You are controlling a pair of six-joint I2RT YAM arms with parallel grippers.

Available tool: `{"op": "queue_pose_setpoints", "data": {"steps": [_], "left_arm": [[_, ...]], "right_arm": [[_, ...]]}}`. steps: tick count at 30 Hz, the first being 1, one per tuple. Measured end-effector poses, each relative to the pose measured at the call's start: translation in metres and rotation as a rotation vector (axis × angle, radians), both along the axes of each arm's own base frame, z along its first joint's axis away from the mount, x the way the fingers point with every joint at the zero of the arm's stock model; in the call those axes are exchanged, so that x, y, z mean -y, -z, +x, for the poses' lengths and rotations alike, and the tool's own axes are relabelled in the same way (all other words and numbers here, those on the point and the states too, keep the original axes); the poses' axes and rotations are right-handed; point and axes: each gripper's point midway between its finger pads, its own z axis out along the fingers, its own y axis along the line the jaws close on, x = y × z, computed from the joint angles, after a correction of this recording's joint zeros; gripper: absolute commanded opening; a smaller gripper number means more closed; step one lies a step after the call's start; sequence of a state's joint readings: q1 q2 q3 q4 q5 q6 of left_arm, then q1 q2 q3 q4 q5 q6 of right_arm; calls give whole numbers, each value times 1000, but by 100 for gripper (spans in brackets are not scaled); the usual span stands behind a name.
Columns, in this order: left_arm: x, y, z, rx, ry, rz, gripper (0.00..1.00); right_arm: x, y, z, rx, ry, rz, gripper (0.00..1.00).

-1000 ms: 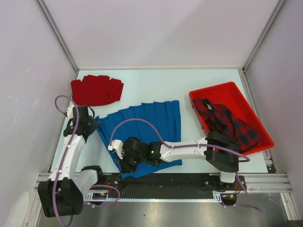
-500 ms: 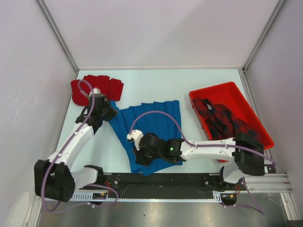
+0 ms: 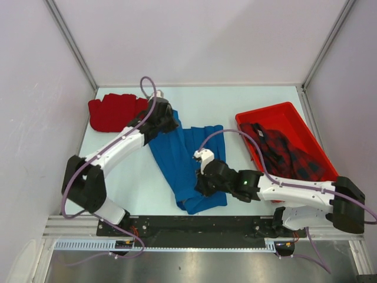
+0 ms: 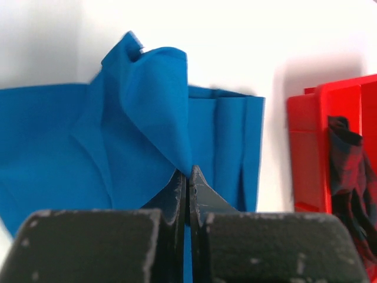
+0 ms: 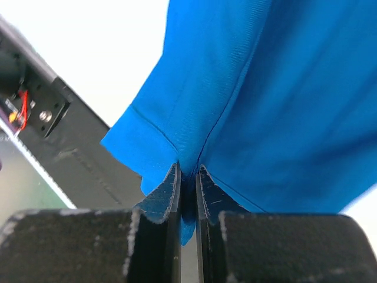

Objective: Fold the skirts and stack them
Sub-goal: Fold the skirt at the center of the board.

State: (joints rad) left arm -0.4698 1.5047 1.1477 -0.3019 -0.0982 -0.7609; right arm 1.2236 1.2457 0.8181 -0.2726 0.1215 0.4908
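Blue skirt lay half folded on the bench, our left tool and right tool each pinching an edge. Next, we judged, both edges needed laying flat before release.

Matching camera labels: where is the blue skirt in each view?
Top external: blue skirt at table centre, between the red skirt and the red tray.
Left wrist: fills left and centre, with a fold pinched in the left end effector.
Right wrist: fills centre and right, with its edge pinched in the right end effector.
Landmark: the red tray, at the right in both the top and left wrist views; not in the right wrist view.
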Motion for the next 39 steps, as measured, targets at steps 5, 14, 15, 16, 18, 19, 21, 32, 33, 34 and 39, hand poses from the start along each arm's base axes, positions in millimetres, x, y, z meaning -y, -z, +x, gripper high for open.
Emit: {"op": "queue_pose_setpoints", "data": {"steps": [5, 14, 15, 16, 18, 19, 21, 32, 33, 34, 39], "left_arm": [[39, -3, 15, 10, 57, 4, 0], [108, 9, 26, 2, 178, 33, 0], [113, 14, 26, -3, 194, 44, 0], [119, 19, 26, -8, 209, 55, 0], [131, 28, 28, -15, 239, 71, 0], [136, 33, 30, -21, 250, 79, 0], [145, 43, 32, -35, 272, 94, 0], [172, 70, 31, -70, 359, 93, 0], [174, 71, 30, -72, 366, 90, 0], [176, 73, 29, -72, 374, 87, 0], [187, 79, 26, -72, 402, 86, 16]], "right_arm": [[31, -3, 13, -13, 115, 12, 0], [69, 23, 17, -81, 252, -17, 0], [72, 26, 16, -88, 263, -22, 0], [74, 28, 15, -95, 275, -25, 0], [78, 31, 14, -104, 293, -30, 0], [79, 32, 15, -108, 303, -30, 0], [82, 34, 14, -117, 320, -34, 0], [107, 45, 14, -165, 420, -83, 2], [108, 46, 13, -171, 421, -86, 2], [108, 48, 12, -177, 421, -88, 2], [112, 57, 9, -201, 438, -105, 14]]}}
